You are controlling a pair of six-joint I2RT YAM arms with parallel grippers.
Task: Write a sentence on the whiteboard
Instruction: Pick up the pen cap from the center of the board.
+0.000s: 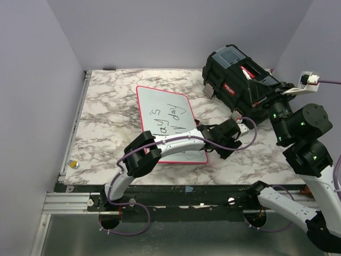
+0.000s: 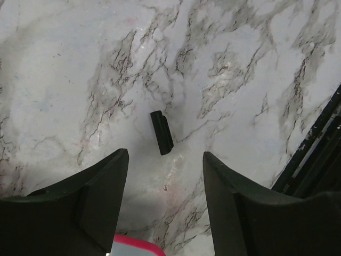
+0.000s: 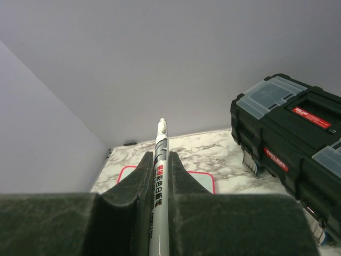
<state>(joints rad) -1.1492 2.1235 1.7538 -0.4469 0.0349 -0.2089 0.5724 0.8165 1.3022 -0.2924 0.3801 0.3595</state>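
Bench point(image 1: 101, 106): marble, fills mid-frame.
Whiteboard point(image 1: 160, 101): flat at centre, sentence point(image 1: 165, 120) on it.
Right gripper point(image 3: 160, 160): clenched on marker point(image 3: 161, 130), raised at right.
Left gripper point(image 2: 165, 157): released, empty.
Black piece point(image 2: 161, 132): likely the cap; I'd centre over it, then descend.

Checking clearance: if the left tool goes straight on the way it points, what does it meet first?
Probably the small black cap on the marble table, centred ahead of the open left tool. Nothing sits between, though depth is unclear.
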